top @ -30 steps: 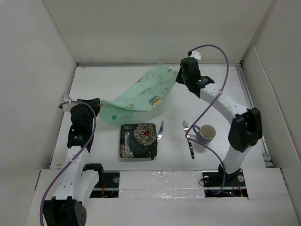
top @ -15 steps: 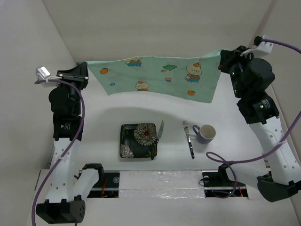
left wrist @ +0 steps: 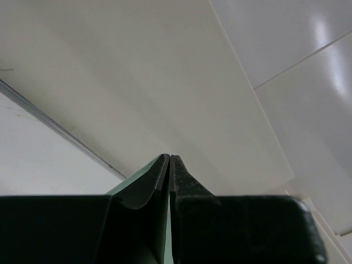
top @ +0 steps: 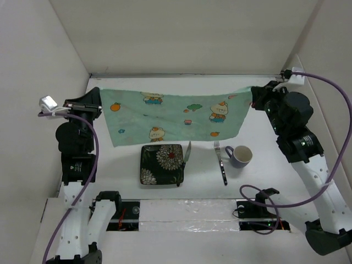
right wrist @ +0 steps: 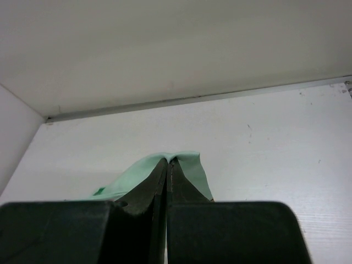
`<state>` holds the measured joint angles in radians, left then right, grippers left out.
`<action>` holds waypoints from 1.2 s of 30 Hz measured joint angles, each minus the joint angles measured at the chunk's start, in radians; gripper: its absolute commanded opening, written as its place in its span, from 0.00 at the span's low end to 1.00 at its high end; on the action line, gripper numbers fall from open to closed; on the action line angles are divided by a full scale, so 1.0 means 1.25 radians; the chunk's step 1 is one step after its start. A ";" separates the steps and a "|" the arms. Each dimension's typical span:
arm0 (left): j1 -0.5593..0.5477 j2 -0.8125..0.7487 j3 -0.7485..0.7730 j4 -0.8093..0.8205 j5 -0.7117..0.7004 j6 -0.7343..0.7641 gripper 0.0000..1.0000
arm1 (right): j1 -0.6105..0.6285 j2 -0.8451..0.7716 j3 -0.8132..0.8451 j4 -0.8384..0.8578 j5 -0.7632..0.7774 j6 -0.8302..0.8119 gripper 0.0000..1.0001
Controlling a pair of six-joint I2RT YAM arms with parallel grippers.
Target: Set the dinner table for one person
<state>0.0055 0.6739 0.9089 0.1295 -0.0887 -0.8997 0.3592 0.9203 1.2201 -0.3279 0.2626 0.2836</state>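
top external alone: whole mat (top: 176, 118), plate (top: 161, 164), mug (top: 241, 156)

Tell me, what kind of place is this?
Probably a robot test cell: plain white walls box in a white tabletop, and a white left robot arm and right robot arm hold a mint-green cartoon-print cloth stretched between them.

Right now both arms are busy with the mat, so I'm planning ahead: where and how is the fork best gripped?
Probably take the fork by its dark handle's near end, coming straight down with the jaws across its narrow width. It lies flat, tines pointing away, and the mug crowds its far half.
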 measured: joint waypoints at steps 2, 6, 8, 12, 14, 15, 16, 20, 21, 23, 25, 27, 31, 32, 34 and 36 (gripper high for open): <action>0.000 0.015 -0.002 0.006 -0.005 0.001 0.00 | -0.018 0.027 0.000 0.023 -0.012 0.000 0.00; 0.000 0.107 -0.030 0.046 -0.024 -0.001 0.00 | -0.060 0.165 0.015 0.090 -0.051 0.001 0.00; 0.000 0.191 -0.031 0.060 -0.034 -0.004 0.00 | -0.082 0.286 0.052 0.107 -0.077 0.003 0.00; 0.000 0.395 -0.023 0.103 -0.037 -0.012 0.00 | -0.111 0.504 0.130 0.139 -0.113 0.006 0.00; -0.001 0.499 0.002 0.103 -0.038 -0.012 0.00 | -0.120 0.567 0.154 0.144 -0.134 0.007 0.00; -0.002 0.542 0.018 0.105 -0.037 -0.012 0.00 | -0.127 0.628 0.183 0.145 -0.138 0.008 0.00; -0.003 0.584 0.040 0.102 -0.038 -0.012 0.00 | -0.132 0.666 0.210 0.141 -0.146 0.007 0.00; -0.004 0.736 0.156 0.108 -0.038 -0.005 0.00 | -0.149 0.808 0.334 0.137 -0.172 0.010 0.00; -0.004 0.771 0.188 0.112 -0.038 -0.002 0.00 | -0.152 0.845 0.373 0.135 -0.176 0.009 0.00; -0.004 0.838 0.249 0.117 -0.036 0.003 0.00 | -0.157 0.910 0.446 0.130 -0.182 0.009 0.00; -0.004 0.899 0.299 0.122 -0.034 0.009 0.00 | -0.158 0.970 0.514 0.120 -0.185 0.009 0.00; -0.004 0.966 0.356 0.116 -0.032 0.017 0.00 | -0.161 1.020 0.572 0.097 -0.185 0.009 0.00; -0.004 1.081 0.456 0.085 -0.024 0.034 0.00 | -0.163 1.116 0.697 0.039 -0.181 0.009 0.09; -0.004 1.105 0.475 0.080 -0.022 0.037 0.00 | -0.163 1.138 0.728 0.029 -0.180 0.009 0.16; -0.004 1.142 0.501 0.064 -0.019 0.040 0.07 | -0.163 1.172 0.775 0.011 -0.175 0.011 0.39; -0.004 1.164 0.513 0.048 -0.020 0.042 0.20 | -0.164 1.187 0.797 0.006 -0.174 0.009 0.47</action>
<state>0.0002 2.1292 1.5505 0.1894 -0.1139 -0.8471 0.1547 2.4046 2.2169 -0.3202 0.0448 0.2943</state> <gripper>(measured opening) 0.085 0.404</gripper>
